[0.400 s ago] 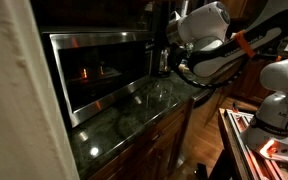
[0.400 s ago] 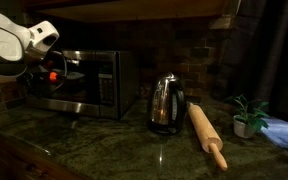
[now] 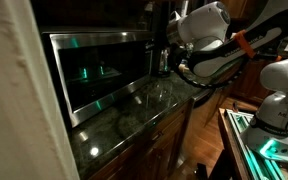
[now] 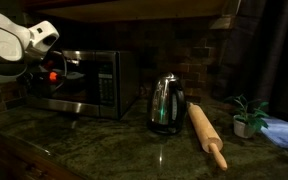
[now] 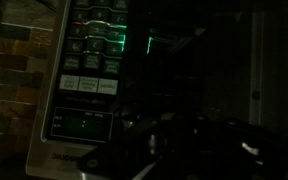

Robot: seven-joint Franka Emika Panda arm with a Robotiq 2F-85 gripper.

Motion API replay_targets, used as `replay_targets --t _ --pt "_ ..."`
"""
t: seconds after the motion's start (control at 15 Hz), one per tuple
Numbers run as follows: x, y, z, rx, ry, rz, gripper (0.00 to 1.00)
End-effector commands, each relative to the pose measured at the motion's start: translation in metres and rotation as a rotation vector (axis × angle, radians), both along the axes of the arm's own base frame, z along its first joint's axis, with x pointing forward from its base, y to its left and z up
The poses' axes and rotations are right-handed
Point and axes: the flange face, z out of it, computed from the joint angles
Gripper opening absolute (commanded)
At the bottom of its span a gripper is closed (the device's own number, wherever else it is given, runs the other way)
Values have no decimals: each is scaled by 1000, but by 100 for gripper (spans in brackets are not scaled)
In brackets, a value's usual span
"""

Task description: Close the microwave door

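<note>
Found the microwave door [image 3: 92, 78] at left centre in an exterior view, long side running level across the microwave [image 4: 106, 88], seemingly flush or nearly so. Saw the gripper [image 3: 167, 57] just right of it in frame, close by the keypad [image 5: 89, 60] end. Could not tell fingers apart or together: too dark. Noted a glossy dark stone counter [image 3: 134, 118], with kettle [image 4: 165, 103] and rolling pin [image 4: 208, 135] well clear at centre frame; dim kitchen.

Dark tinted glass with green reflections on microwave door [image 3: 92, 78], 2 brushed-steel bands, keypad [image 5: 92, 45] green-lit, countertop [image 3: 134, 114] mottled, possibly dark green, kettle [image 4: 165, 103] polished silver, rolling pin [image 4: 207, 135] pale tan, arm [image 3: 220, 55] white with orange band.
</note>
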Motion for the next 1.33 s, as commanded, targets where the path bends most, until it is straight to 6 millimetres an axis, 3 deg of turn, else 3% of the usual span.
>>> replay_targets --t 0.0,0.33,0.8,1.27 --pt "0 0 1 1 1 0 1" --pt "-1 0 1 -1 2 1 0" --pt "23 -10 1 -54 -62 44 0" --pt "7 -2 -7 -58 63 55 0"
